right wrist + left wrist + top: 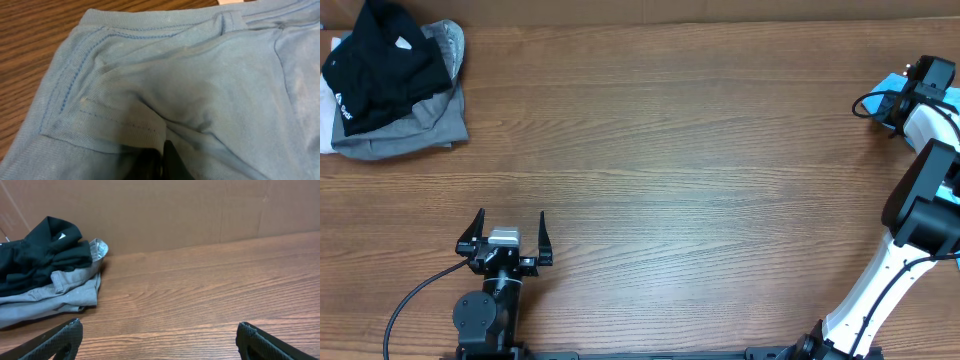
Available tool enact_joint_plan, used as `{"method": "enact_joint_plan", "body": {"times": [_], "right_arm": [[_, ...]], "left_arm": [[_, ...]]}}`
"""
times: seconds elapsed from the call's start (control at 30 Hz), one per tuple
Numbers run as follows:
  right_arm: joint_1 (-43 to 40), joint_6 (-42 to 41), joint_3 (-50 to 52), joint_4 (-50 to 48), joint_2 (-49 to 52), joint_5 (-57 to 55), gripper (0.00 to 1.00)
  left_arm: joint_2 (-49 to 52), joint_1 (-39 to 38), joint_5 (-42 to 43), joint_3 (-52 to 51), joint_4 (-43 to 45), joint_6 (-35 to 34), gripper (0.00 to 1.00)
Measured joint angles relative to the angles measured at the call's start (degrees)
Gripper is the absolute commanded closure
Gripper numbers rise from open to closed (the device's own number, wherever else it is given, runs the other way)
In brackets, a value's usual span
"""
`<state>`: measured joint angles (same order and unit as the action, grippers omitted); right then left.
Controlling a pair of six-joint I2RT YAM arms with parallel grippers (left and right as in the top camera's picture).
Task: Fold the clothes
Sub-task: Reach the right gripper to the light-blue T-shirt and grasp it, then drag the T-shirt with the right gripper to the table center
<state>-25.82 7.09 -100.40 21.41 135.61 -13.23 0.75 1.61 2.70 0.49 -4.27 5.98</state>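
The clothes are a light blue T-shirt (pixel 200 75) that fills the right wrist view, its stitched hems and folds rumpled on the wood. In the overhead view only a small blue patch of the T-shirt (pixel 891 82) shows at the far right edge, mostly hidden under the right arm. My right gripper (pixel 165 157) is shut on a pinched fold of this fabric; from above the right gripper (pixel 892 108) sits over the shirt. My left gripper (pixel 510 232) stands wide open near the front left, far from the shirt, and the left gripper (pixel 160 340) has only bare wood between its fingers.
A black garment (pixel 380 60) lies on a grey garment (pixel 410 125) at the back left corner; the left wrist view shows the black garment (pixel 40 255) and grey garment (pixel 65 292) against a cardboard wall (pixel 200 210). The wooden table (pixel 670 150) spans the middle.
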Motion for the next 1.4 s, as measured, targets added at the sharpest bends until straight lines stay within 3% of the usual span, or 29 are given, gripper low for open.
{"method": "enact_joint_plan", "body": {"times": [0.23,0.4,0.57,0.8,1.23,1.27,1.33,1.37,1.4], "right_arm": [[1.22,-0.9,-0.2,0.57,-0.66,-2.27,0.96],[4.61,-1.62,-0.2,0.9,-6.6,-3.61,0.96],[13.38,-2.19,-1.11,0.81,-15.02,-1.81,0.96],[30.27,-3.65,-2.08,1.6,-16.9,7.04,0.96],[56.06,-18.99,-2.08,2.97,-16.81,13.51,0.95],[57.42,-20.06,-2.08,2.49,-16.81,13.97,0.9],[59.47,-21.42,-2.08,1.84,-16.81,14.34,0.66],[59.95,-22.18,-2.08,1.7,-16.81,14.47,0.48],[60.57,-22.21,-2.08,1.33,-16.81,14.56,0.41]], "left_arm": [[0.0,0.0,0.0,0.0,0.0,0.0,0.0],[0.0,0.0,0.0,0.0,0.0,0.0,0.0],[0.0,0.0,0.0,0.0,0.0,0.0,0.0],[0.0,0.0,0.0,0.0,0.0,0.0,0.0],[0.0,0.0,0.0,0.0,0.0,0.0,0.0],[0.0,0.0,0.0,0.0,0.0,0.0,0.0],[0.0,0.0,0.0,0.0,0.0,0.0,0.0],[0.0,0.0,0.0,0.0,0.0,0.0,0.0],[0.0,0.0,-0.02,0.0,0.0,0.0,0.0]]}}
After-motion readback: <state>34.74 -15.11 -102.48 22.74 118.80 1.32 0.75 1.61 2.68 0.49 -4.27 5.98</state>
